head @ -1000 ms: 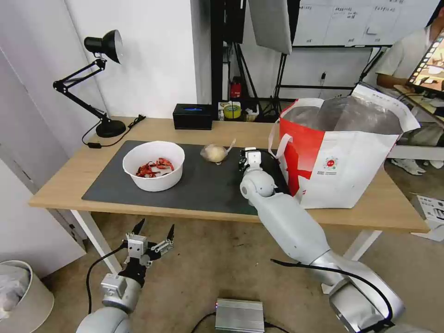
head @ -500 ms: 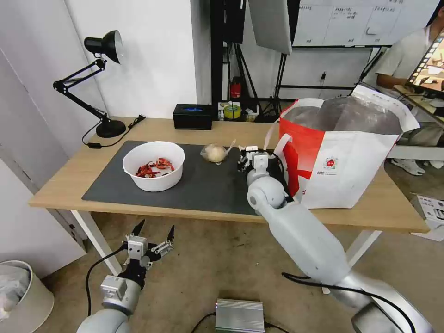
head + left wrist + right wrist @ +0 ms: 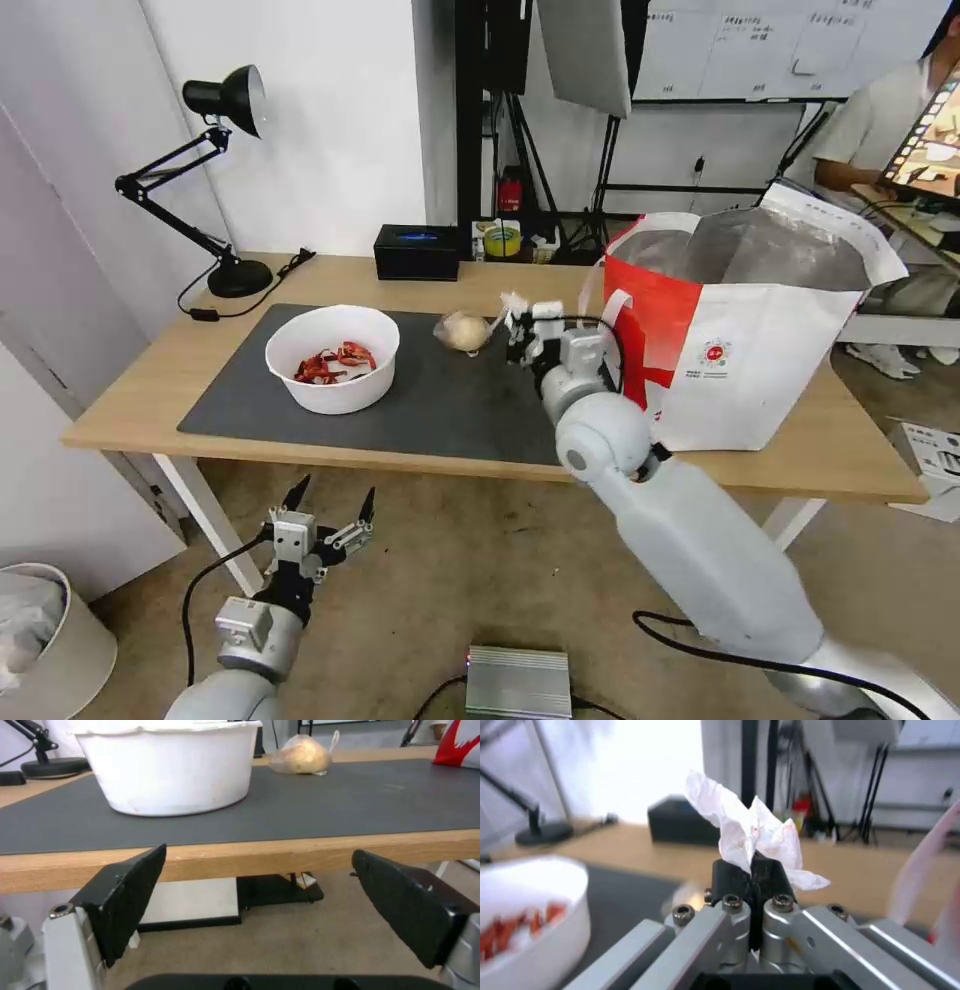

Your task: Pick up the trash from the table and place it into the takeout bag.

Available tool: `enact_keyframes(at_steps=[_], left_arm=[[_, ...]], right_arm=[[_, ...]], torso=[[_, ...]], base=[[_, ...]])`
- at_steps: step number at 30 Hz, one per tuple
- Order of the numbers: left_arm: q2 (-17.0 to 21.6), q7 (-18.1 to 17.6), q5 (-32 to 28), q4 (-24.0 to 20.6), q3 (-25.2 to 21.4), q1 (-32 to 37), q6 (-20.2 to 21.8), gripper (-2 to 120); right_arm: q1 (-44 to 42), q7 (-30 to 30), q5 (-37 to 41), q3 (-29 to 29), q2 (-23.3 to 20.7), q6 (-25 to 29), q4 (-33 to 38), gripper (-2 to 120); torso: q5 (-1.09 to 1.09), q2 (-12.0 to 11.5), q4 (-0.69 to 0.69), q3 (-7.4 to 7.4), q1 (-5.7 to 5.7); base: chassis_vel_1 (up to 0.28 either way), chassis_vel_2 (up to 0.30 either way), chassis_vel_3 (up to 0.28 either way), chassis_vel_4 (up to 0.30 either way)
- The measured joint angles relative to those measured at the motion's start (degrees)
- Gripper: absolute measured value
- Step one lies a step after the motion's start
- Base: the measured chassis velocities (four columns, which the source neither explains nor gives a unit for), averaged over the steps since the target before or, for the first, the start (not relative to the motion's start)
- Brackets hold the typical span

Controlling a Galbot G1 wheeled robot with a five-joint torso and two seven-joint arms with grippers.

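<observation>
My right gripper (image 3: pixel 518 318) is shut on a crumpled white tissue (image 3: pixel 752 828) and holds it above the dark mat, just left of the takeout bag (image 3: pixel 745 330). The tissue (image 3: pixel 513 303) sticks up from the black fingertips. A white bowl of red scraps (image 3: pixel 332 357) sits on the mat's left part, and a clear bag with a beige lump (image 3: pixel 463 329) lies behind the mat's middle. My left gripper (image 3: pixel 330 508) hangs open below the table's front edge (image 3: pixel 280 851), facing the bowl (image 3: pixel 170 761) and the lump bag (image 3: pixel 301 755).
A black desk lamp (image 3: pixel 215 170) stands at the back left of the table and a black box (image 3: pixel 417 251) at the back middle. A grey metal unit (image 3: pixel 518 682) lies on the floor. A pale bin (image 3: pixel 45 640) sits at the lower left.
My right arm has lifted from the mat and swung up and back toward me with the tissue in its fingers. The left arm has not moved.
</observation>
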Motion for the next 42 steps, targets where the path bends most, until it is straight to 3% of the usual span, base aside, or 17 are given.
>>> enact_keyframes(at_steps=[5, 13, 20, 29, 42], left_arm=[[-0.15, -0.01, 0.12, -0.08, 0.1, 0.05, 0.0, 100], [-0.15, -0.01, 0.28, -0.11, 0.34, 0.0, 0.01, 100], [-0.04, -0.01, 0.44, -0.07, 0.91, -0.25, 0.07, 100], [0.11, -0.02, 0.65, -0.4, 1.19, -0.11, 0.12, 100], [0.01, -0.03, 1.4, -0.66, 1.35, 0.54, 0.13, 100]], right_arm=[[1.68, -0.51, 0.05, 3.35, -2.36, 0.0, 2.66, 0], [4.88, -0.58, 2.22, 11.21, -9.72, -1.25, 4.82, 0], [3.71, 2.99, 9.01, 15.74, -14.06, -3.98, 5.12, 0], [1.17, 14.25, 19.22, 17.46, -15.14, -8.71, 5.39, 0], [1.26, 16.41, 22.19, 17.76, -15.82, -9.36, 5.68, 0]], torso=[[0.0, 0.0, 0.0, 0.0, 0.0], [0.01, 0.0, 0.0, 0.0, 0.0], [0.0, 0.0, 0.0, 0.0, 0.0], [0.0, 0.0, 0.0, 0.0, 0.0], [-0.01, 0.0, 0.0, 0.0, 0.0]], base=[[0.0, 0.0, 0.0, 0.0], [0.0, 0.0, 0.0, 0.0], [0.0, 0.0, 0.0, 0.0], [0.0, 0.0, 0.0, 0.0], [0.0, 0.0, 0.0, 0.0]])
